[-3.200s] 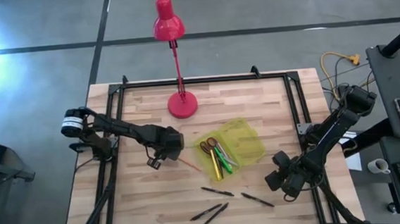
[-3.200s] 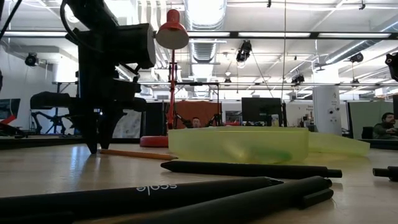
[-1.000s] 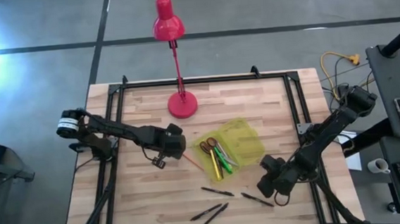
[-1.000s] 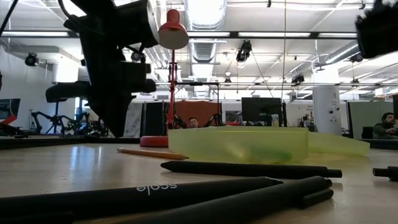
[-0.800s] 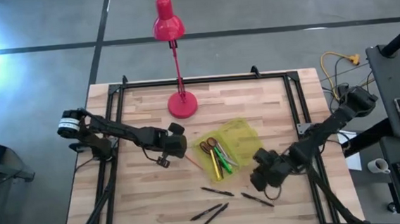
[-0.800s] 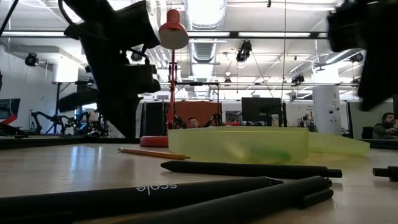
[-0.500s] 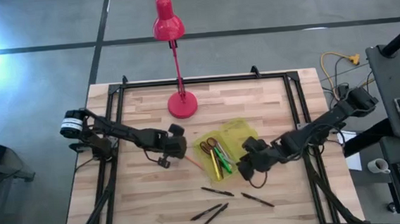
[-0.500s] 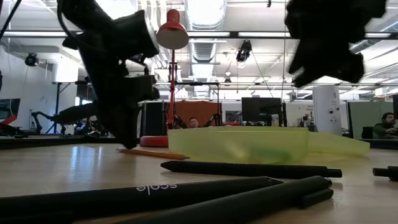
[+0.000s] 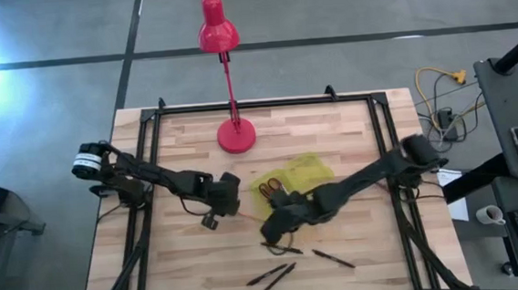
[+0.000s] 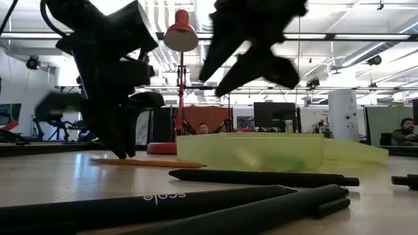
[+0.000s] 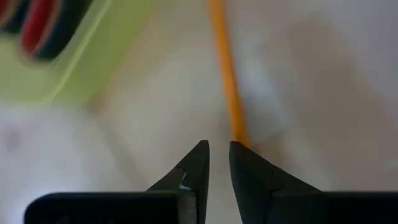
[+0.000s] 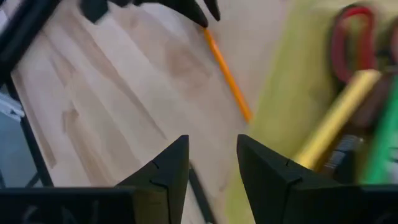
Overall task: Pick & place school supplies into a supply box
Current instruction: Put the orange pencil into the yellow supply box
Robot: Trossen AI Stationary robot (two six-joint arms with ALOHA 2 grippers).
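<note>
The yellow-green supply box (image 9: 314,170) lies open at mid-table. It holds red-handled scissors (image 12: 351,31), a yellow pencil (image 12: 336,118) and a green marker (image 12: 382,155). An orange pencil (image 11: 224,68) lies flat on the wood left of the box. My left gripper (image 11: 217,152) points steeply down at the pencil's end, open by a narrow gap with nothing between the fingers. My right gripper (image 12: 212,152) hovers open above the table at the box's near left corner (image 9: 269,228). Several black pens (image 9: 333,259) lie on the near part of the table. My left gripper has one fingertip (image 11: 242,155) right at the end of the orange pencil (image 11: 237,134), coming from above. The fingertip covers that end, so I cannot tell whether it touches. The pencil lies flat on the table, outside the gap.
A red desk lamp stands with its base (image 9: 236,136) at the table's far middle. Black frame rails (image 9: 147,171) run along the table's left, right and far edges. Two black pens (image 10: 261,177) lie close to the low camera.
My right gripper has swept from near the table's right edge toward the left, passing over the box to its near left corner. My left gripper has tipped more steeply down.
</note>
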